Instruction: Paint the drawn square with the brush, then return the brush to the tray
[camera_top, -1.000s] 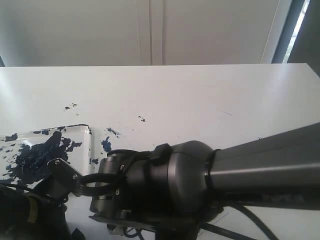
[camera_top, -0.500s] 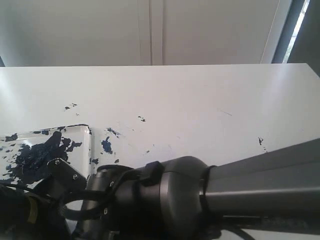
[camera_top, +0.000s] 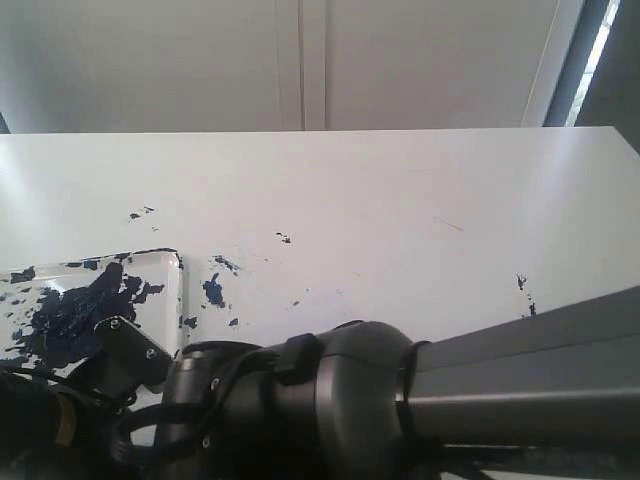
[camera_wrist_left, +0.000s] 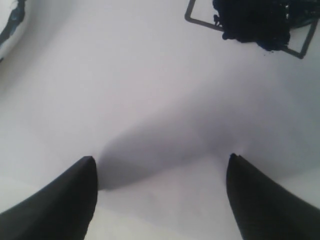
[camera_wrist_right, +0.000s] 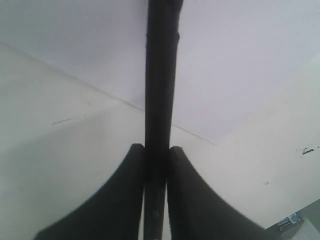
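In the right wrist view my right gripper (camera_wrist_right: 156, 147) is shut on the black handle of the brush (camera_wrist_right: 161, 75), which runs straight out from the jaws over the white paper; its tip is out of frame. The left wrist view has my left gripper (camera_wrist_left: 161, 165) open with nothing between its fingers, hovering over white paper. Beyond it lies the drawn square (camera_wrist_left: 250, 25), its thin black outline partly filled with dark paint. The tray (camera_top: 180, 290), smeared with a dark blue-black blob, sits at the left of the exterior view, behind both arms.
The bulky right arm (camera_top: 400, 400) fills the lower exterior view and hides both grippers, the brush and the square there. Part of the left arm (camera_top: 40, 420) shows at the bottom left corner. Small dark paint splatters (camera_top: 212, 290) dot the white table (camera_top: 400, 200).
In the exterior view the right arm has sunk lower and shifted left, uncovering more table and splatters at the right. Its grip on the brush has not changed.
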